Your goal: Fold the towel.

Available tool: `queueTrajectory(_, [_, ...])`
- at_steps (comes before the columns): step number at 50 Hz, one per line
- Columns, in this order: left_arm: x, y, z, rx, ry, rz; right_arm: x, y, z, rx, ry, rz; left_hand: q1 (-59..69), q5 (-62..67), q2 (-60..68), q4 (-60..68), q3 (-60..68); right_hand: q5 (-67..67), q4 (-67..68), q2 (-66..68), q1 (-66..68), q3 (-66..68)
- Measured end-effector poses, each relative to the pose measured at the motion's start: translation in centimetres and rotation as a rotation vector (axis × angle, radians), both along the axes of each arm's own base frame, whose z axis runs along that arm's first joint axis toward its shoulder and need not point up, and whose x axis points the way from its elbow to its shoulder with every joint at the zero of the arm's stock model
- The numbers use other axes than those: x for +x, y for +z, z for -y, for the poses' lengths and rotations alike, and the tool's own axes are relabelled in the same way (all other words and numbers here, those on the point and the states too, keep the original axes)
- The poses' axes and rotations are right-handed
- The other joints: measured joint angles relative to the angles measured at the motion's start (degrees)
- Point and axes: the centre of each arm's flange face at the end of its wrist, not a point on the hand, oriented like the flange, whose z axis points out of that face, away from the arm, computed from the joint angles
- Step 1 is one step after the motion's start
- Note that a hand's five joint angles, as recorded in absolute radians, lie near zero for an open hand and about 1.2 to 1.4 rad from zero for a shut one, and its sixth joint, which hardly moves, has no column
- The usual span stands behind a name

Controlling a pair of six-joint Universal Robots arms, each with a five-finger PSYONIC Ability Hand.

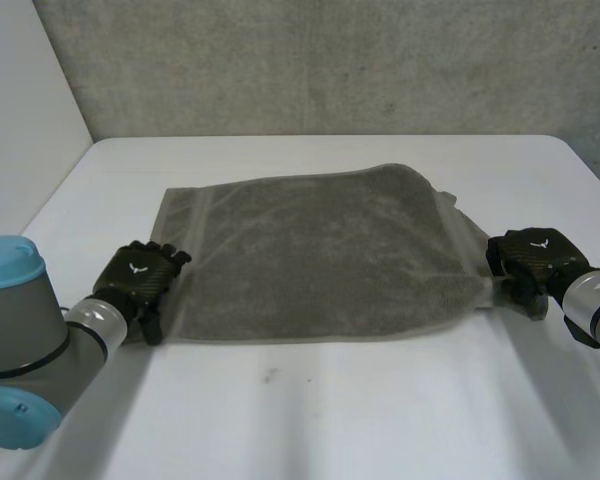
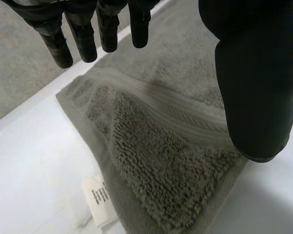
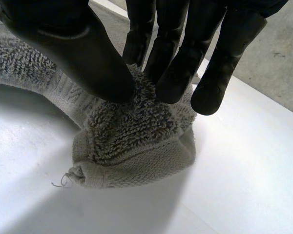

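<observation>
A grey towel (image 1: pixel 320 250) lies spread across the middle of a white table (image 1: pixel 330 410), its long edges running side to side; a grey wall (image 1: pixel 330 60) stands behind. The robot's left arm (image 1: pixel 30 350) reaches in low from the near left, and the left hand (image 1: pixel 140 272) sits at the towel's near left corner, back of the hand upward; in the left wrist view its fingers (image 2: pixel 83 34) are straight and slightly apart, well clear of the thumb (image 2: pixel 254 87), with the corner lying flat beneath them and nothing clasped; whether the fingertips touch the cloth cannot be told. A small white label (image 2: pixel 98 201) pokes out from under that corner onto the table. The right hand (image 1: pixel 528 258) is at the towel's near right corner, where the cloth rises and puckers; in the right wrist view its thumb and fingers are pressed together on a bunched fold of that corner, pinching it; the bunched corner bulges below the fingertips, and a short loose thread (image 3: pixel 63 181) hangs from its tip, just above the table.
</observation>
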Motion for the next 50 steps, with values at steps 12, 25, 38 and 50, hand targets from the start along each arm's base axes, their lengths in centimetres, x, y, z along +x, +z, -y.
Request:
queueTrajectory(12, [0.1, -1.1, 0.0, 0.007, -0.023, 0.07, 0.0, -0.1, 0.2, -0.007, 0.0, -0.002, 0.67, 0.1, 0.66, 0.65, 0.66, 0.0, 0.0, 0.0, 0.03, 0.0])
queueTrajectory(25, [0.3, -1.0, -0.7, 0.055, -0.022, 0.082, -0.1, -0.4, 0.3, -0.012, 0.006, -0.029, 1.75, 1.56, 1.75, 1.82, 1.74, 0.0, 0.0, 0.0, 0.03, 0.0])
queueTrajectory(38, [0.3, -0.8, -0.8, 0.078, -0.019, 0.086, -0.1, -0.5, 0.3, -0.016, 0.01, -0.04, 3.0, 2.71, 2.84, 2.88, 2.82, 0.0, 0.0, 0.0, 0.03, 0.0])
queueTrajectory(50, [-0.1, -0.9, 1.1, 0.009, -0.014, 0.068, -0.1, -0.6, 0.2, -0.011, 0.01, -0.039, 16.95, 16.17, 16.53, 16.62, 16.54, 0.0, 0.0, 0.0, 0.03, 0.0])
